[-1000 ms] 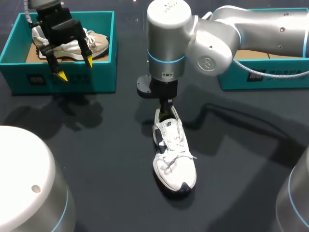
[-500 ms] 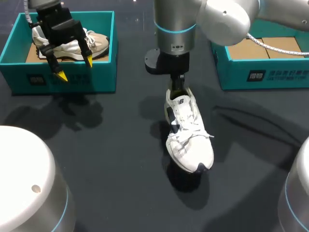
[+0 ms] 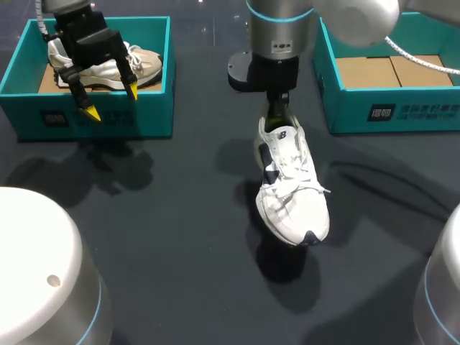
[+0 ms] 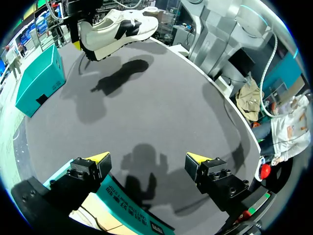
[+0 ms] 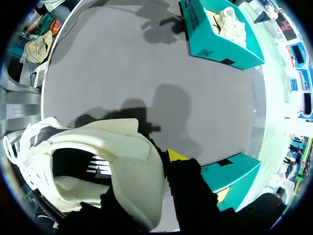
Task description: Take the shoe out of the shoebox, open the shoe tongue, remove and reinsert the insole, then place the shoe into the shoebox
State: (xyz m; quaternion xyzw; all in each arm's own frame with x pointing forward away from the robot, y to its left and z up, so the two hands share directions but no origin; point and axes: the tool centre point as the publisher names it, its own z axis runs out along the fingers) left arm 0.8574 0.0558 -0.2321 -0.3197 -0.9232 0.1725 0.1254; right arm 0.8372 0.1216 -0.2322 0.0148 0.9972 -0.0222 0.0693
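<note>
Above dark table (image 3: pixel 165 237), right claw (image 3: pixel 275 115) seemingly clamps white shoe (image 3: pixel 291 194); left claw (image 3: pixel 112 102) apart.

White shoe (image 3: pixel 291 190): matt cloth and mesh upper, woven laces, smoother dark side patches, padded collar, pale fabric lining.
Table (image 3: pixel 180 237): dark matt top, finely grained, faint sheen.
Left shoebox (image 3: pixel 93 122), right shoebox (image 3: pixel 392 111): smooth teal card, matt outside, plain brown cardboard floor inside.
Beige shoe (image 3: pixel 144 63): soft matt cloth.
Left arm housing (image 3: pixel 43 273), right arm housing (image 3: pixel 280 29): smooth silver-grey, satin finish; metal or plastic, cannot tell.
Left gripper (image 3: pixel 111 102): matt black finger bodies, smooth bright yellow tips.
</note>
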